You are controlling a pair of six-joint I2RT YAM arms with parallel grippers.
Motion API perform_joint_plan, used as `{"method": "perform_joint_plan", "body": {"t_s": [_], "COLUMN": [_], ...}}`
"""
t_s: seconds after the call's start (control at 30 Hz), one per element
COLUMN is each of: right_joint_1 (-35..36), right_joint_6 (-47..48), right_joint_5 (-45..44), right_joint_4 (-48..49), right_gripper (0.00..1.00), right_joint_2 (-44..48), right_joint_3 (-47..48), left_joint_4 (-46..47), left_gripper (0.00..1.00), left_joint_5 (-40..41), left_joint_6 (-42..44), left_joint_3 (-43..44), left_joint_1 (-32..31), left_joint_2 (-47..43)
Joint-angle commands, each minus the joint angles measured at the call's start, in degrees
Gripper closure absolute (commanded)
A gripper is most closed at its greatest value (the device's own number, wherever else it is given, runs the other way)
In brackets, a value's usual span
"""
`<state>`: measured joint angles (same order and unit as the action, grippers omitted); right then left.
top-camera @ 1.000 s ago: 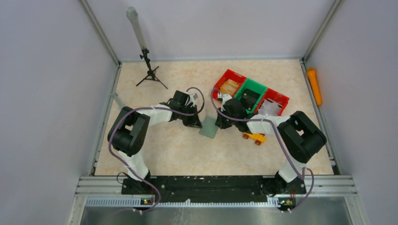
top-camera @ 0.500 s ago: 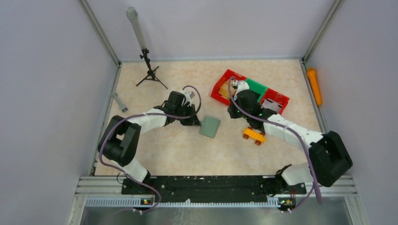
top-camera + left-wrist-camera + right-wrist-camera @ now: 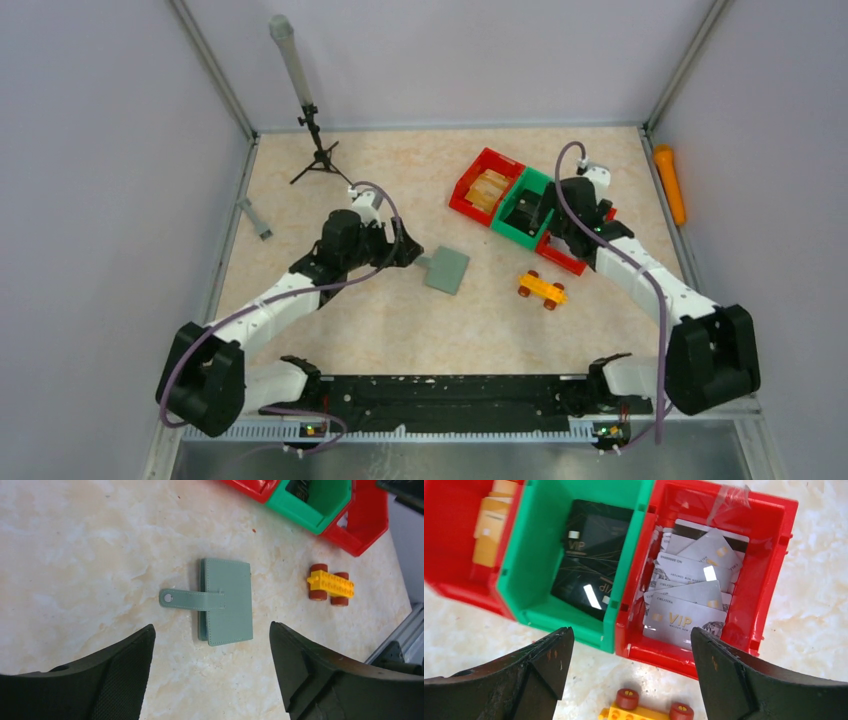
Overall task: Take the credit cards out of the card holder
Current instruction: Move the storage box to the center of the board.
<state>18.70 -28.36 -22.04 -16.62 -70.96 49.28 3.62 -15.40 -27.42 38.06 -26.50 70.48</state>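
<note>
Left fingers [image 3: 115,680] apart; card holder [image 3: 227,602] (seemingly closed) points tab [image 3: 170,598] left.

Both arms wear the same livery. The left arm [image 3: 270,305] and the right arm [image 3: 640,280] have slim white links joined by bulky, rounded black joint housings. A thin greyish-purple cable [image 3: 661,340] trails loosely along each. At six o'clock a black rail [image 3: 440,390] carries their black bases, with tiny green lights [image 3: 313,428] just below. The left gripper [image 3: 211,630] has broad matt black fingers [image 3: 120,680], one faced with a woven-textured pad. The right gripper [image 3: 631,632] has black fingers too, flecked faintly with orange.
</note>
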Motion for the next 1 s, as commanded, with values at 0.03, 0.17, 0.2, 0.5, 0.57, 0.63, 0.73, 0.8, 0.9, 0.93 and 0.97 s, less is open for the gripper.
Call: {"method": "perform_joint_plan", "body": {"t_s": [0.03, 0.17, 0.2, 0.5, 0.57, 0.63, 0.73, 0.8, 0.9, 0.93, 0.97], "right_joint_1": [-0.37, -0.43, -0.46, -0.46, -0.36, -0.1, -0.01, 0.02, 0.03, 0.1, 0.06], "right_joint_6": [-7.36, -8.67, -8.8, -8.63, -7.98, -7.02, -2.99, -0.4, 2.82, 3.7, 4.3], "right_joint_5": [-5.85, -7.78, -7.47, 2.55, 6.86, 11.1, 19.21, 24.32, 26.51, 26.34, 26.15], "right_joint_4": [-4.48, -5.0, -4.3, 0.77, 3.79, 6.27, 8.8, 10.68, 14.16, 15.59, 16.89], "right_gripper": [0.11, 0.12, 0.12, 0.2, 0.23, 0.25, 0.25, 0.25, 0.22, 0.21, 0.2], "right_joint_2": [-9.4, -16.01, -17.08, -25.58, -26.41, -27.24, -28.82, -28.95, -25.5, -23.66, -21.7], "right_joint_3": [8.02, 12.07, 12.53, 18.2, 18.65, 19.81, 22.28, 23.02, 21.01, 19.65, 17.9], "left_joint_4": [5.08, 5.07, 5.2, 6.0, 6.0, 6.05, 6.05, 6.04, 6.55, 6.77, 7.02], "left_gripper": [0.02, 0.01, 0.01, 0.01, 0.01, 0.01, 0.01, 0.01, 0.01, 0.01, 0.01], "left_joint_5": [8.44, 13.11, 13.84, 14.87, 14.87, 14.85, 14.87, 14.87, 17.08, 17.33, 17.72], "left_joint_6": [-0.24, -0.35, -0.43, -0.35, -0.22, -0.06, 0.29, 0.43, 0.95, 1.15, 1.34], "left_joint_3": [-3.95, -5.78, -6.2, -7.31, -7.23, -7.23, -7.21, -7.29, -7.73, -7.88, -8.08], "left_joint_1": [0.12, 0.05, 0.05, 0.1, 0.06, 0.07, 0.05, 0.06, 0.05, 0.09, 0.05], "left_joint_2": [-7.11, -11.31, -12.21, -14.45, -14.37, -14.32, -14.26, -14.38, -14.79, -14.92, -15.02]}}
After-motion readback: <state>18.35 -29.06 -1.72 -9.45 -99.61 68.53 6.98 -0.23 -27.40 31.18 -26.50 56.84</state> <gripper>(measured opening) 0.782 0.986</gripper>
